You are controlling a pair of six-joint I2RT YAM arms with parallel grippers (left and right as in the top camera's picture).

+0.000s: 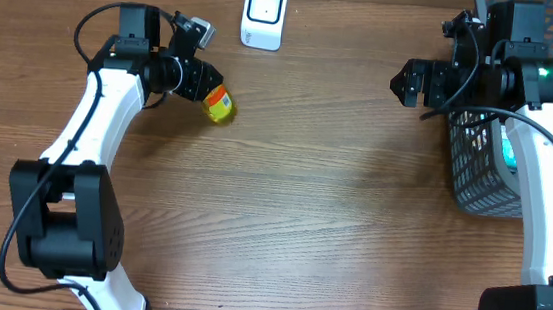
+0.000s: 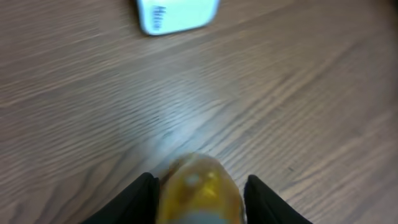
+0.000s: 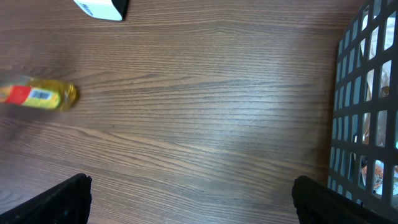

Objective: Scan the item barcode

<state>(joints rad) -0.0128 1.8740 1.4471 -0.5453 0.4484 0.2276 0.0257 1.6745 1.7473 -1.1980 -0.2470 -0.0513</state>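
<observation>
Fingers (image 2: 135,200) of left gripper (image 1: 203,78) are partly closed on the bottle (image 1: 220,104), one on each side. Bottle is small, clear yellow, with a red label and a pale printed patch facing right gripper (image 1: 410,83). Count: one bottle, one scanner (image 1: 264,15), one basket (image 1: 478,171), two grippers. Bottle's long axis runs straight out from left fingers, free end pointing away; cap or base, can't tell. Scanner sits off to the side of that end, apart. Right fingers spread wide, empty, basket just beside them.
</observation>
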